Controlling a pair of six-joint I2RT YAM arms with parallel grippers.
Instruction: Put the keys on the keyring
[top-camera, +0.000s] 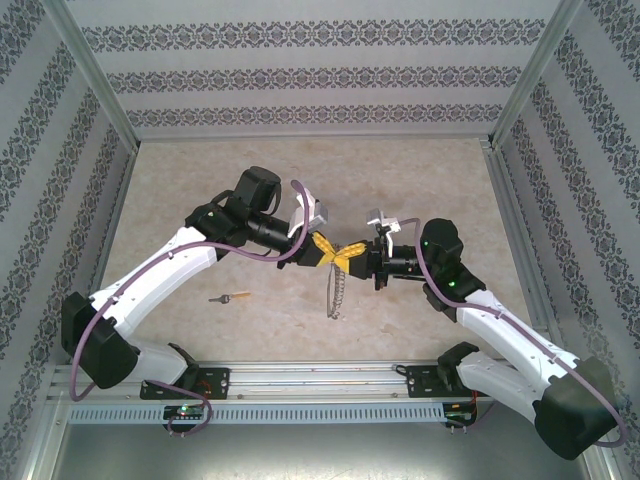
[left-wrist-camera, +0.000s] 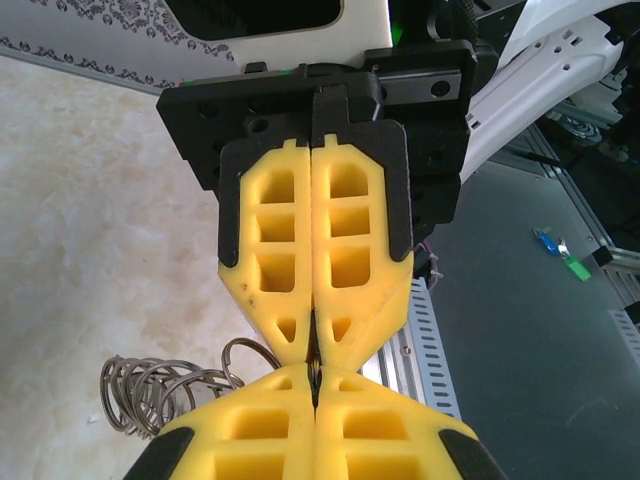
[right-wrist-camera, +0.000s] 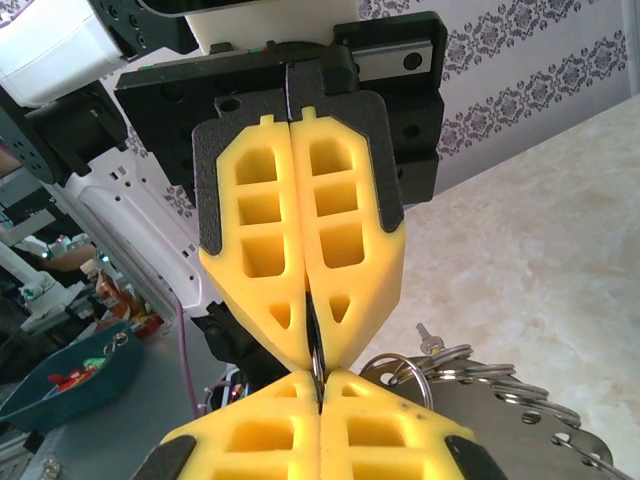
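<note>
Left fingers and right fingers are pressed together tip to tip, both pinching the keyring. It dangles toward 6 o'clock in the top view, long axis 12–6. The key lies on the desk at 8 o'clock, well apart, axis 9–3, dark head toward 9. Not yet threaded.

White arms, purple cables, perhaps LEDs
</note>
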